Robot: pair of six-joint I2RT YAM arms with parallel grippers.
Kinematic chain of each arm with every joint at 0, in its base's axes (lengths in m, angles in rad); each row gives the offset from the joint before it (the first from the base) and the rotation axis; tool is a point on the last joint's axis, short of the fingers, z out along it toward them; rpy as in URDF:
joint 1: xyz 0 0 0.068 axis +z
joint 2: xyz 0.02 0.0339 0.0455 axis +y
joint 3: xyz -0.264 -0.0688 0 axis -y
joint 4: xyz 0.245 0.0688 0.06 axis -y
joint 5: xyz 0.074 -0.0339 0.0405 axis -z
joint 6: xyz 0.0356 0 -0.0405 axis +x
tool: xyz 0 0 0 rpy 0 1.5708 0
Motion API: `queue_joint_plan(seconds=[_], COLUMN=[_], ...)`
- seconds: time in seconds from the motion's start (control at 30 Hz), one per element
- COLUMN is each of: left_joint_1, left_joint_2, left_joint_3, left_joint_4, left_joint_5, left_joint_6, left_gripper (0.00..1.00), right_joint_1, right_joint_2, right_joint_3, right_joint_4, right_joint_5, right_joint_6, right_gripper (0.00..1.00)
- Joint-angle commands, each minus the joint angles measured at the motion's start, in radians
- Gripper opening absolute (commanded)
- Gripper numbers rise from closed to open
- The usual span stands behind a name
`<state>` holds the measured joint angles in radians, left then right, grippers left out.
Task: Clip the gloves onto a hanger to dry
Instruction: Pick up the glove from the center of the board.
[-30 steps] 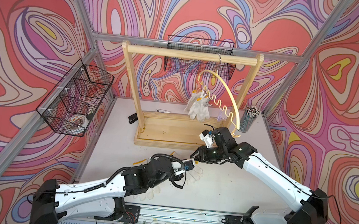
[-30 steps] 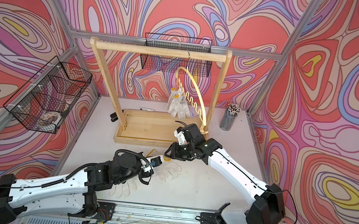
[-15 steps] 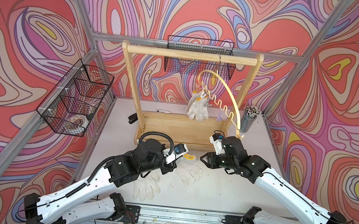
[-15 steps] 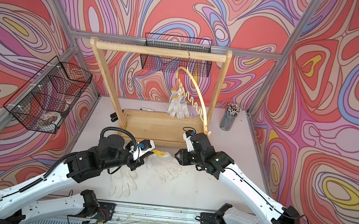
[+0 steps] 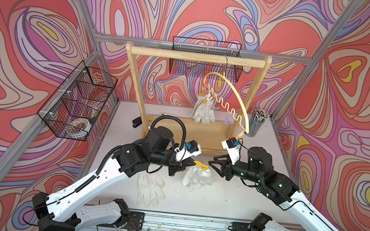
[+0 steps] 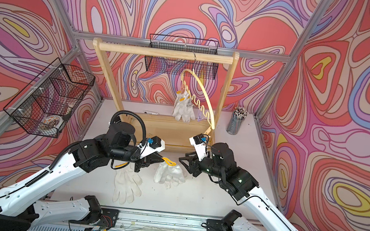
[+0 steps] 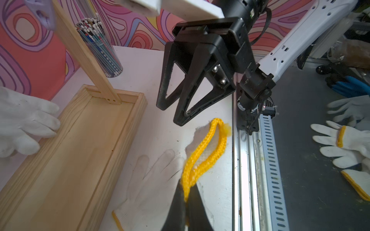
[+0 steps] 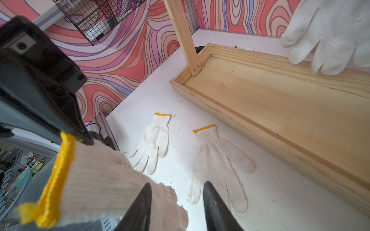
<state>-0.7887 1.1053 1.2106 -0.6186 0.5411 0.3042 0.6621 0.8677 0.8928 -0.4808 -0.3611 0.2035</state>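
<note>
Since the left gripper (image 5: 190,164) is pinched tight on the yellow cuff (image 7: 189,176) of the held glove (image 5: 197,178), I can watch from here how the thing behaves. Its body sags and bunches below the cuff in front of the wooden rail frame (image 5: 197,57), so it looks light, limp and unable to keep any shape. The right gripper (image 5: 212,164) faces it from just beside, jaws parted with nothing between them. To my eye the ribbed cuff is the place to hold, being thicker and firmer than the knit fingers. A second pinch along that edge would stretch it flat enough for a clip. The knit should not slip, though it may snag. Two loose gloves (image 8: 152,144) lie flat on the table (image 8: 270,200), and the clipped gloves (image 5: 203,111) already hang at one end of the hanger (image 5: 236,95), well above and behind the grippers.
</note>
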Motion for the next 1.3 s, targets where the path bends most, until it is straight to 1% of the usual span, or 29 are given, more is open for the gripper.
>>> queue_joint_plan(seconds=[0.0,0.07,0.17,0.27,0.37,0.53,0.7,1.0,1.07,1.13,1.27], left_joint_1=[0.041,0.075,0.127,0.156,0.166,0.167,0.169,0.174,0.177,0.182,0.184], left_joint_2=[0.009,0.010,0.021,0.039,0.063,0.091,0.098,0.128,0.129,0.128,0.128], left_joint_3=[0.038,0.042,0.052,0.078,0.112,0.162,0.167,0.178,0.178,0.178,0.176], left_joint_4=[-0.051,-0.036,-0.030,-0.040,-0.068,-0.147,-0.170,-0.180,-0.179,-0.181,-0.185], left_joint_5=[0.125,0.155,0.230,0.291,0.332,0.349,0.368,0.381,0.382,0.383,0.389], left_joint_6=[0.017,0.005,-0.003,-0.003,0.013,0.054,0.068,0.078,0.080,0.081,0.083], left_gripper=[0.00,0.00,0.00,0.00,0.00,0.00,0.00,0.00,0.00,0.00,0.00], right_joint_1=[-0.002,-0.002,-0.002,-0.003,-0.002,-0.002,-0.002,-0.002,-0.001,-0.001,-0.001], right_joint_2=[-0.027,-0.057,-0.078,-0.062,-0.022,0.013,0.062,0.142,0.146,0.143,0.130], right_joint_3=[-0.027,-0.032,-0.022,0.002,0.035,0.091,0.141,0.219,0.221,0.222,0.222], right_joint_4=[-0.028,-0.039,-0.049,-0.041,-0.031,-0.024,-0.030,-0.054,-0.062,-0.067,-0.056], right_joint_5=[-0.013,-0.001,-0.003,-0.039,-0.078,-0.108,-0.144,-0.304,-0.322,-0.325,-0.327], right_joint_6=[-0.024,-0.023,-0.035,-0.053,-0.091,-0.167,-0.213,-0.254,-0.260,-0.263,-0.265], right_gripper=[0.44,0.44,0.45,0.46,0.47,0.48,0.49,0.46,0.44,0.39,0.23])
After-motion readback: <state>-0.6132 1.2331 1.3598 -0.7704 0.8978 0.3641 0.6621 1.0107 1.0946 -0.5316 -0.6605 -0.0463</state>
